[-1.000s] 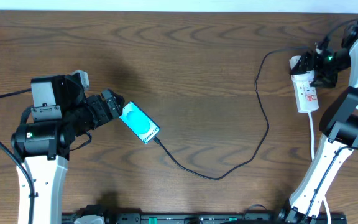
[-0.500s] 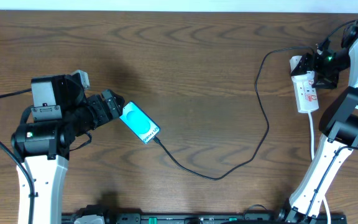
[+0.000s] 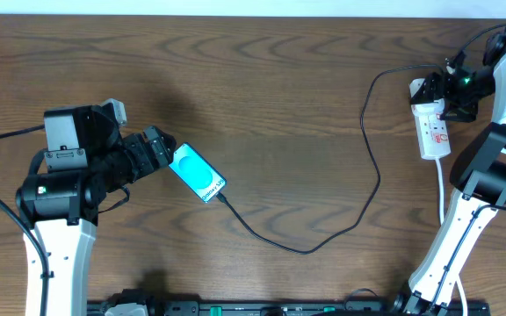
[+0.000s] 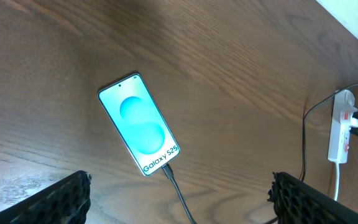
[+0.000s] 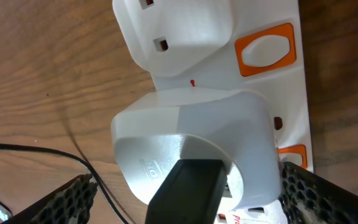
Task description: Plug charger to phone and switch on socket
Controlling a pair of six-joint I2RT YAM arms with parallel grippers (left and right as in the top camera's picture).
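Note:
The phone point(image 3: 198, 174) lies flat with its screen lit; it also shows in the left wrist view point(image 4: 140, 124). The charger cable point(image 3: 306, 249) has its tip seated in the phone's lower end point(image 4: 168, 173). It loops right and up to a white adapter point(image 5: 197, 143) plugged into the socket point(image 3: 434, 130). My left gripper point(image 3: 158, 152) is open and empty, just left of the phone. My right gripper point(image 3: 451, 88) is open over the socket's far end, its fingers point(image 5: 194, 202) on either side of the adapter. An orange switch point(image 5: 264, 51) sits beside a second white plug point(image 5: 173, 31).
The socket's thick white cord point(image 3: 441, 189) runs down toward the right arm's base. The socket also shows far right in the left wrist view point(image 4: 339, 134). The table's far edge point(image 3: 253, 15) runs along the top.
My right gripper has shifted slightly over the socket's far end. The left arm, phone and cable have not moved.

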